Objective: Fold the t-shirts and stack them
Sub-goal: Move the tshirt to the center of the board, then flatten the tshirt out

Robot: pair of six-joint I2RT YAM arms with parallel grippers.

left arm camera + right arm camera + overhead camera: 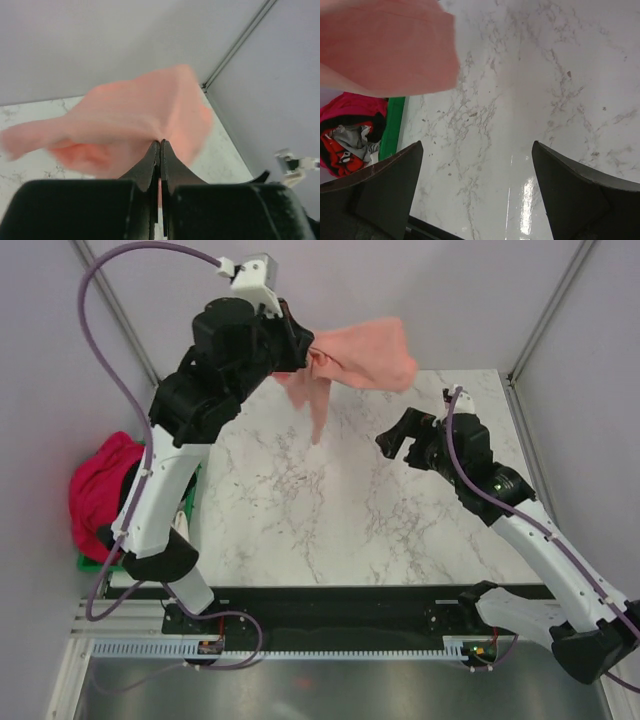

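The salmon-pink t-shirt (365, 355) hangs in the air over the far part of the marble table, blurred. My left gripper (305, 352) is raised high and shut on it; in the left wrist view the jaws (160, 142) pinch the cloth (135, 120). My right gripper (398, 445) is open and empty above the table's right side, apart from the shirt; the shirt fills the upper left of the right wrist view (385, 45). The magenta-pink t-shirt (100, 490) lies bunched in the crate at the left; it also shows in the right wrist view (350, 107).
A green plastic crate (190, 502) stands off the table's left edge, holding the magenta shirt and other dark and grey cloth (345, 140). The marble table (340, 510) lies under both arms. Grey walls and metal frame posts (545, 315) enclose the back.
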